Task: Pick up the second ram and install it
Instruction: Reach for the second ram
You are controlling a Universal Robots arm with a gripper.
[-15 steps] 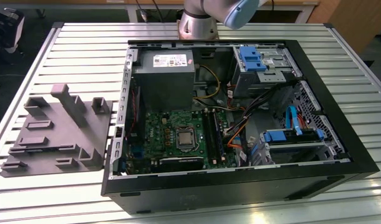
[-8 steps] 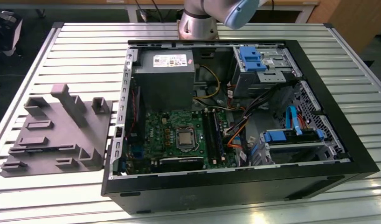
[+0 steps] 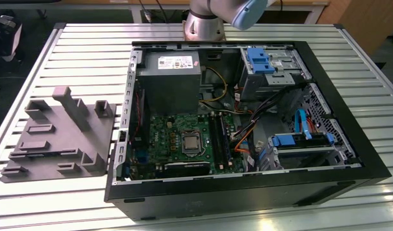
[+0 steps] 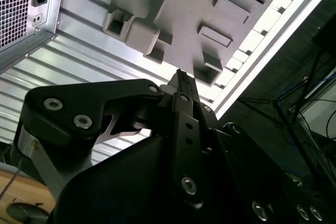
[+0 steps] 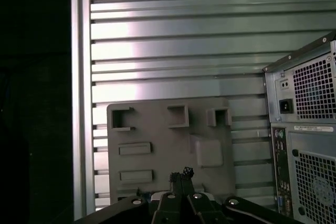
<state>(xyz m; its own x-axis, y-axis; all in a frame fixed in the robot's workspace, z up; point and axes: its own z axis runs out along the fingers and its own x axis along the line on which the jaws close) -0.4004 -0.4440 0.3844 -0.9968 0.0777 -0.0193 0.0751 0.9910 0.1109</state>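
Grey moulded holder [image 5: 173, 140] lies beyond the gripper [image 5: 181, 173] in the first wrist view, its fingers pressed together. The exterior view adds the second ram [image 3: 221, 136], seemingly one of the slim dark sticks slotted at 3 o'clock of the processor [image 3: 192, 142], well apart from that holder.

Bright overhead light strikes the slatted metal worktop [image 3: 87, 38], leaving white glare along the edge nearest the exterior camera and on the slats in both wrist views. The inside of the computer case [image 3: 247, 110] lies in soft shadow. The black gripper [image 4: 178, 80] looks nearly silhouetted, and the room beyond the worktop's edges is dim.
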